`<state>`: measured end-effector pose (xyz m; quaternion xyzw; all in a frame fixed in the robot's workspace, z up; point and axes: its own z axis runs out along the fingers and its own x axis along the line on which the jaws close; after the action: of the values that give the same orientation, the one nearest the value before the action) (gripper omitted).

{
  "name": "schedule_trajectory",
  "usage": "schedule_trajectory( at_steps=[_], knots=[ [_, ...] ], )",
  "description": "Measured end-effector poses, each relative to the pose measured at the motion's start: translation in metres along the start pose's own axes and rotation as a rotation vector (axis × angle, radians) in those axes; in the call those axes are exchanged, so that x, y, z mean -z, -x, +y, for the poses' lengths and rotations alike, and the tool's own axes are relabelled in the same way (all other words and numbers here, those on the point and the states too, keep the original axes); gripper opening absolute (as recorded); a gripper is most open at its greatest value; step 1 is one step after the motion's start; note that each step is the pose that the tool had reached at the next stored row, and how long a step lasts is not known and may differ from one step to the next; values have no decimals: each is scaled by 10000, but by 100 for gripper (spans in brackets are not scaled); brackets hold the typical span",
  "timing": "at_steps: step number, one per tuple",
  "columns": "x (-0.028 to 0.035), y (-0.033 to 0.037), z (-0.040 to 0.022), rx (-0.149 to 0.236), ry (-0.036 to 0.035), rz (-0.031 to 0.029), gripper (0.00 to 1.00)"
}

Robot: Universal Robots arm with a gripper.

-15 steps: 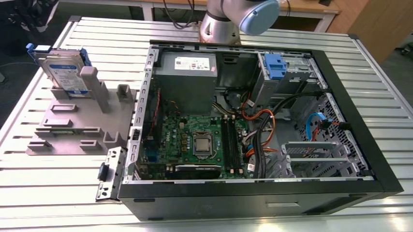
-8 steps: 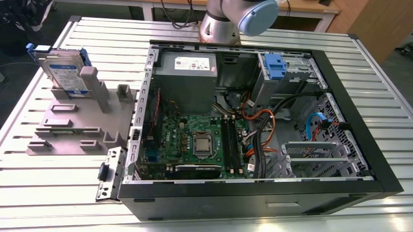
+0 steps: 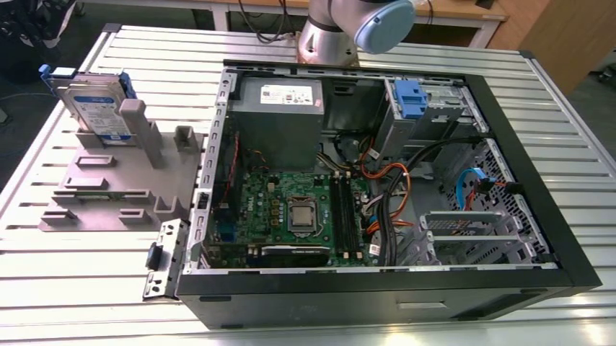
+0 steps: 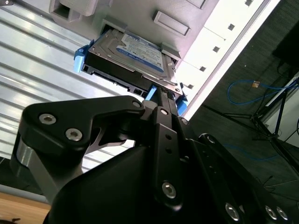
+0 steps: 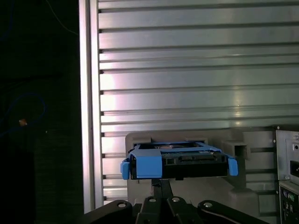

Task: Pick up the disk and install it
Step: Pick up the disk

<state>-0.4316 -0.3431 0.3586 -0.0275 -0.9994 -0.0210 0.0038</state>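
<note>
The disk (image 3: 97, 101) stood on edge in a slot of the grey fixture (image 3: 106, 189), likely so its 2 flat faces could be pinched. The gripper (image 5: 161, 184) sat just off the disk's edge, near that fixture. It was clenched, not released.

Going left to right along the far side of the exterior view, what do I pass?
disk standing in the grey holder → grey metal box with a white sticker → blue latch → black case wall
</note>
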Motion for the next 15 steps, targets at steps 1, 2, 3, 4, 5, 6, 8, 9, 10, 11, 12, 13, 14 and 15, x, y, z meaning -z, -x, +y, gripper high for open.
schedule_trajectory(
  at_steps=[1, 2, 3, 4, 5, 6, 8, 9, 10, 11, 12, 13, 14, 15],
  knots=[
    [0, 0, 0, 0, 0, 0, 11],
    [0, 0, 0, 1, 0, 0, 11],
    [0, 0, 0, 0, 0, 1, 11],
    [0, 0, 0, 1, 0, 0, 11],
    [0, -1, 0, 0, 0, 0, 11],
    [0, 0, 0, 0, 0, 0, 11],
    [0, -1, 0, 3, 0, 0, 11],
    [0, -1, 0, 8, 0, 0, 11],
    [0, -1, 0, 21, 0, 1, 11],
    [0, -1, 0, 44, -1, 2, 11],
    [0, -1, 0, 80, -1, 4, 11],
    [0, -1, 0, 132, -1, 7, 11],
    [-1, -1, 0, 199, -2, 8, 11],
    [-1, -1, 0, 283, -2, 11, 11]
  ],
)
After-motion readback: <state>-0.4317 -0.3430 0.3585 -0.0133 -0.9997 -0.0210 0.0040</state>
